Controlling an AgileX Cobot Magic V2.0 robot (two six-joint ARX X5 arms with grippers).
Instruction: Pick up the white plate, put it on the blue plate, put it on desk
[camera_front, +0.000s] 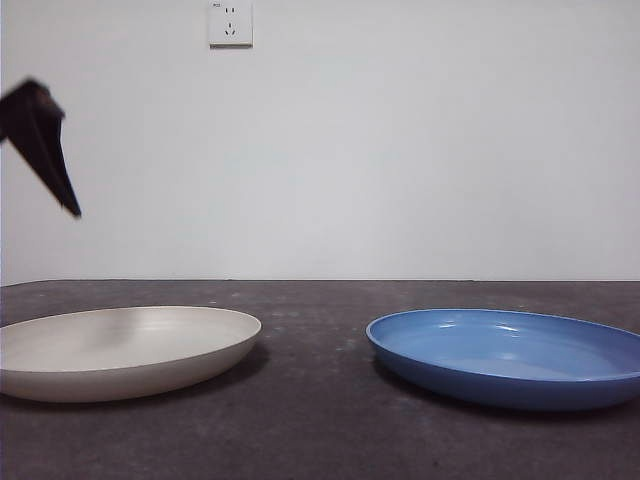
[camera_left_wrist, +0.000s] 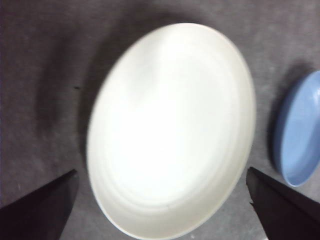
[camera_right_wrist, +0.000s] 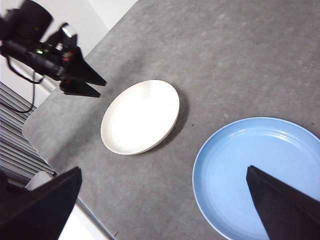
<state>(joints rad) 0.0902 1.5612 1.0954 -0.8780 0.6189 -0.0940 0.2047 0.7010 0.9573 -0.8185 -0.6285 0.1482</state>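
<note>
One white plate (camera_left_wrist: 170, 130) lies below the spread left tool (camera_left_wrist: 160, 200).

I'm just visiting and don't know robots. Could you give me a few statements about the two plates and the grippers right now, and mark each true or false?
1. The white plate and the blue plate lie side by side on the desk, apart. True.
2. The white plate is stacked on the blue plate. False: each rests on the desk by itself.
3. The left gripper hangs above the white plate with its jaws open. True.
4. The left gripper is clamped on the white plate's rim. False: it is in the air, touching nothing.
5. The right gripper holds the blue plate. False: it is open, high above the desk.
</note>
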